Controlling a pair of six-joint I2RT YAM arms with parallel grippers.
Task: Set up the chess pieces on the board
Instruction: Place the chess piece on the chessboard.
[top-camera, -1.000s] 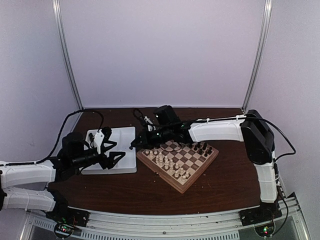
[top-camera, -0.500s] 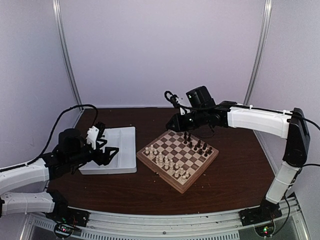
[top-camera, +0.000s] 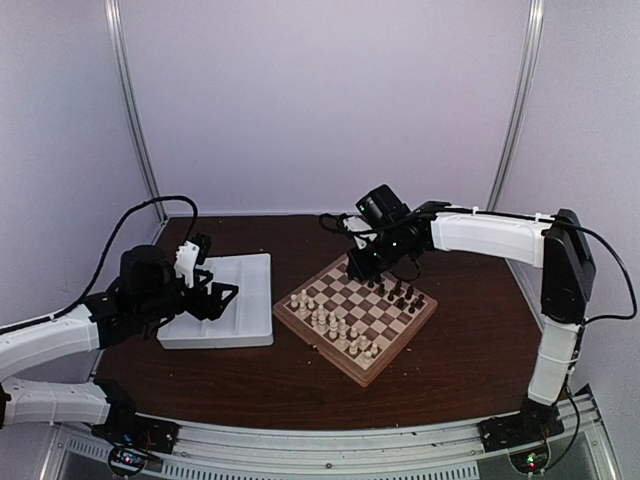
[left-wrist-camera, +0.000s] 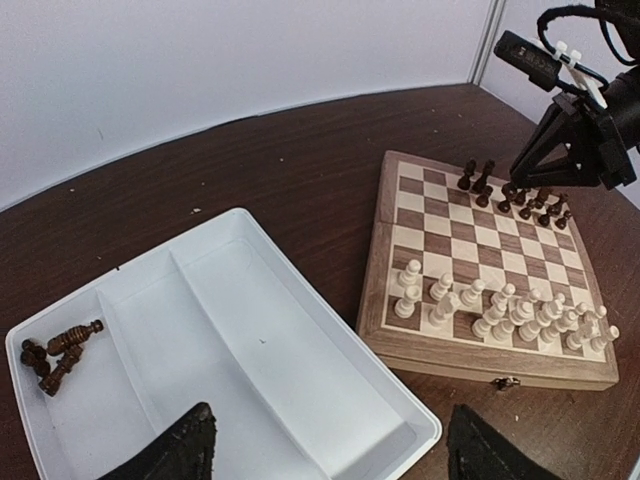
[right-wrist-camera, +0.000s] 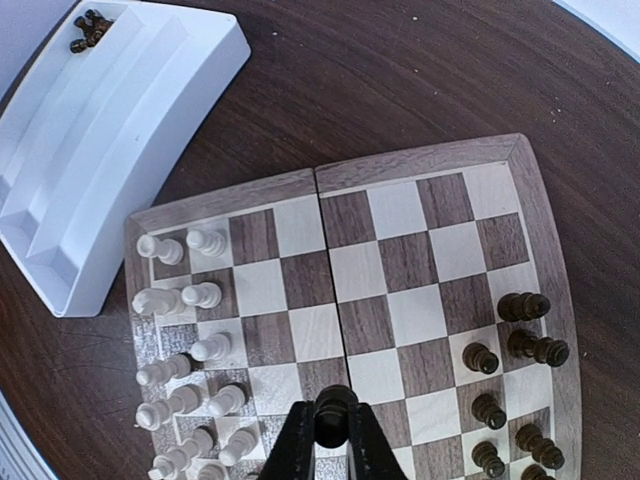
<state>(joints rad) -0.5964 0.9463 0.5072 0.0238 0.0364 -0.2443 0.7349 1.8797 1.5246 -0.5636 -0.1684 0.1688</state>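
wooden board (right-wrist-camera: 420, 156): checkered squares with a tan rim, on the dark table (top-camera: 455, 365), just beside the white tray (left-wrist-camera: 250, 330).
right claw (right-wrist-camera: 333, 437): closed tight on 1 dark chess piece (right-wrist-camera: 335, 405), held above the board's middle rows. the piece is clear of the squares.
left claw (left-wrist-camera: 335, 455): fingers spread wide with nothing between them, hovering over the tray.
dark pieces on board (left-wrist-camera: 520, 200): clustered upright along 1 edge.
dark pieces in tray (left-wrist-camera: 55, 352): a small heap lying in the end compartment.
cream pieces (left-wrist-camera: 500, 312): 2 rows along the opposite edge.
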